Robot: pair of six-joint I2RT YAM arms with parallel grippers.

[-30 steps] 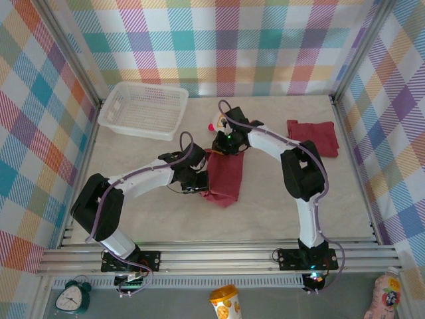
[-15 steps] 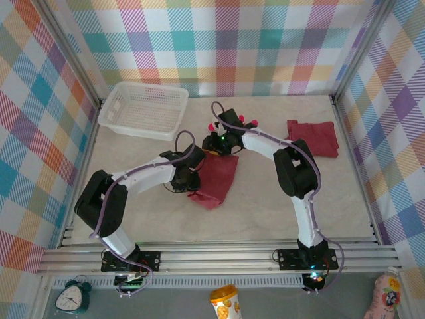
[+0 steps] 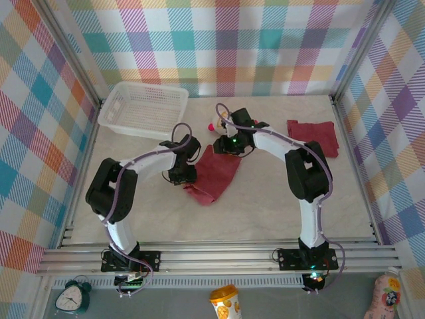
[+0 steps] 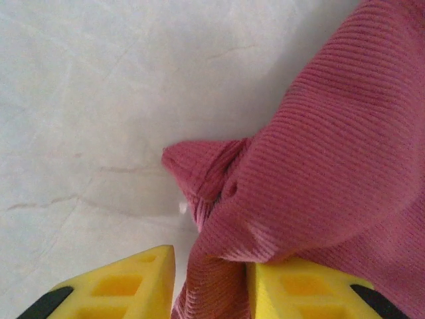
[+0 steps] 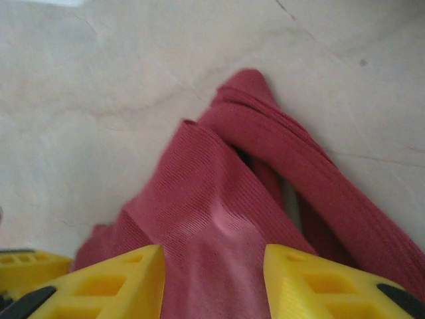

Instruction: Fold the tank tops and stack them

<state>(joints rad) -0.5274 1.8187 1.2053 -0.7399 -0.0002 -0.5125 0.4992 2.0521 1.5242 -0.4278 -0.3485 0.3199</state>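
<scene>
Count: two tank tops, both dark red. First tank top (image 3: 214,174) lies rumpled at centre of table (image 3: 265,206), between my two claws. Second tank top (image 3: 313,136) lies folded at far right, well apart. My left gripper (image 4: 209,266): released, yellow fingers (image 4: 119,286) apart, cloth running through gap. My right gripper (image 5: 212,256): released also, cloth lying between fingers. One white basket (image 3: 153,87) at far left, its mesh floor bare. One doll (image 3: 216,124) on table, beside right gripper.
</scene>
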